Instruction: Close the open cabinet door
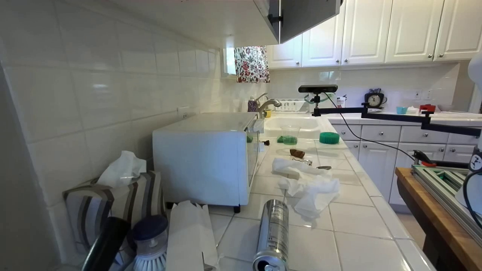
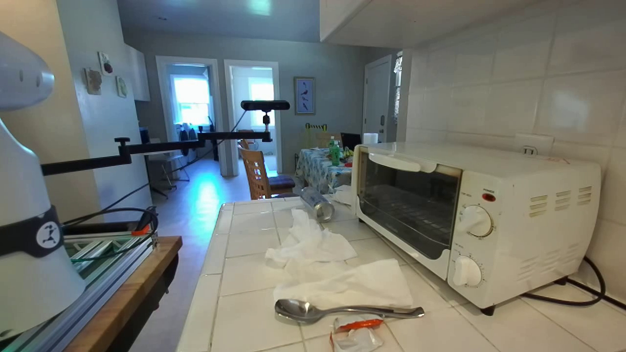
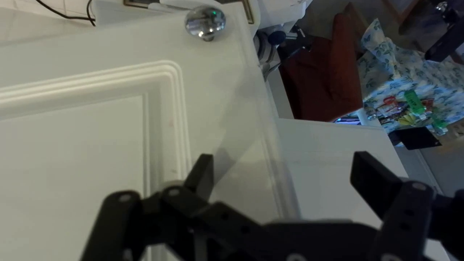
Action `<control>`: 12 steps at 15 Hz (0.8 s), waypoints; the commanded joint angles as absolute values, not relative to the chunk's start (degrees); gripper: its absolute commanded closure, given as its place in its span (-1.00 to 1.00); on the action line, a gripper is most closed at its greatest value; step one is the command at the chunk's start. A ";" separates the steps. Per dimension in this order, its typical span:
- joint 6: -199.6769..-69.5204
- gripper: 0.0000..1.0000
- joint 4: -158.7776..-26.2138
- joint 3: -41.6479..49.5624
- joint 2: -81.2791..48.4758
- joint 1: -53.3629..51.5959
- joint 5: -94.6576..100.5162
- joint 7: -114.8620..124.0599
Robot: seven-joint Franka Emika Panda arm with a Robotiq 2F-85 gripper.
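Plainly, the cabinet door [image 1: 307, 18] hangs ajar — the gripper [image 3: 284, 174] near it, jaws spread wide.

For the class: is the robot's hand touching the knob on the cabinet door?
Apart: the wrist view plainly shows bare cabinet door between the knob and the hand.

This is a kitchen in a home: a toaster oven [image 2: 508, 215] stands on the near tiled counter [image 1: 361, 214], with a sink [image 1: 310, 126], faucet [image 1: 272, 102] and dish rack [image 1: 292, 105] farther along and white panelled cabinets [image 1: 367, 32] hung at the far end. Past the counter in an exterior view stand a wooden chair [image 2: 255, 168] and a cloth-covered table [image 2: 315, 168] — with a framed picture [image 2: 304, 96] hanging far behind.
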State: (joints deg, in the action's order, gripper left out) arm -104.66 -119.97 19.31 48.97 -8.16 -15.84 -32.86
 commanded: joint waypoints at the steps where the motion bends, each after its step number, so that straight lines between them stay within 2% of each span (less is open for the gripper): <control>1: -110.67 -1.00 -122.96 17.40 49.13 -7.59 -16.98 -32.53; 12: -125.79 -1.00 -129.83 15.45 49.26 -10.33 -17.08 -33.26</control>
